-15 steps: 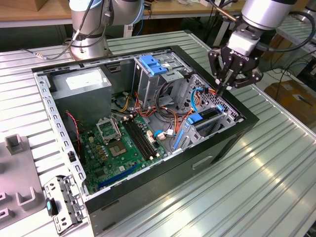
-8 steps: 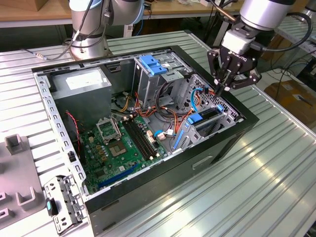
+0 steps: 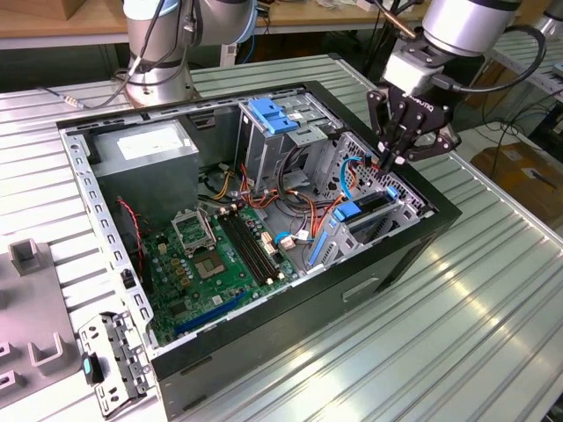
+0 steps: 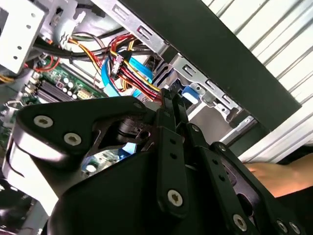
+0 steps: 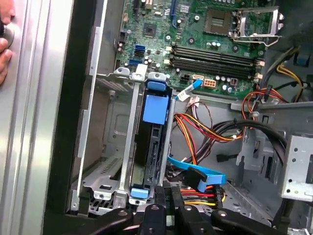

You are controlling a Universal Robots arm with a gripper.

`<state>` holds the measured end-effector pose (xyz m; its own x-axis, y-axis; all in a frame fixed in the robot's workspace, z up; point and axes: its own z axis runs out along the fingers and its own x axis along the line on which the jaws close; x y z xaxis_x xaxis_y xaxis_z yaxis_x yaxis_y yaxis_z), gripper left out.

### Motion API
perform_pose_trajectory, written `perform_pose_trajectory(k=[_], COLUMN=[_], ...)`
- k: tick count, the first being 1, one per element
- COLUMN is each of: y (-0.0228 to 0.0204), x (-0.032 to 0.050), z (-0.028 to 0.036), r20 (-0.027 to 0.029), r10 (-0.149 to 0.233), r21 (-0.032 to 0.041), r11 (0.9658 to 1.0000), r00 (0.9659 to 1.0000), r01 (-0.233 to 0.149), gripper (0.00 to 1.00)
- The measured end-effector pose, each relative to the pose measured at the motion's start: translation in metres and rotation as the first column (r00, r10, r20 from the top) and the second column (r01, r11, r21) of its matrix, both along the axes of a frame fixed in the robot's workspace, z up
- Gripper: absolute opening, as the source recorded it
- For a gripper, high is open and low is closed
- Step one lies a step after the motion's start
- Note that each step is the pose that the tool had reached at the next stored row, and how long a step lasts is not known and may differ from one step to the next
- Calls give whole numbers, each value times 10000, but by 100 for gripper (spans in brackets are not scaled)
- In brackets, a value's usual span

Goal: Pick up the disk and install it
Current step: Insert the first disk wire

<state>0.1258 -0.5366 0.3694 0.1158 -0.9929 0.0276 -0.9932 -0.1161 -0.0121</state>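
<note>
Disk point(image 5: 152, 142) with blue carrier rails seated upright in drive cage point(image 5: 112, 147) of open computer case point(image 3: 413, 255), gripper point(image 3: 391, 161) just above cage's far end, fingers closed on something small, green motherboard point(image 3: 220, 255) beside.

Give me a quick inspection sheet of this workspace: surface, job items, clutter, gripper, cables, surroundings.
Surface: ribbed metal table, bearing an open computer case.
Job's things: disk with blue rails sits upright in the drive cage.
Clutter: metal bracket and grey fixture beside the case.
Gripper: gripper nearly shut, fingertips at the cage's top edge, holding something small.
Cables: blue cable and red-orange-yellow wire bundle near the cage.
Surroundings: cardboard box; a person's hand.
</note>
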Motion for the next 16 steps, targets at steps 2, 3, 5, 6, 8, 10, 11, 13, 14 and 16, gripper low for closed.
perform_pose_trajectory(k=[2,3,5,6,8,10,11,13,14,16], y=[0,0,0,0,0,0,-3,-21,-24,-27], x=[0,0,0,0,-32,-60,-63,-79,-104,-126], z=[-7,-12,-18,-22,-39,-65,-93,-133,-138,-138], r20=[0,0,0,0,0,0,1,0,0,1], r10=[-351,-590,-943,-1118,-1244,-1256,-1317,-1400,-1399,-1398], r21=[1,1,1,1,2,-2,-3,-3,-2,-4], r11=[9994,9983,9955,9937,9922,9921,9913,9901,9902,9902], r00=[9994,9983,9955,9937,9922,9921,9913,9901,9902,9902], r01=[351,590,943,1118,1244,1256,1317,1400,1399,1398], gripper=[16,16,16,16,16,16,16,16,16,16])
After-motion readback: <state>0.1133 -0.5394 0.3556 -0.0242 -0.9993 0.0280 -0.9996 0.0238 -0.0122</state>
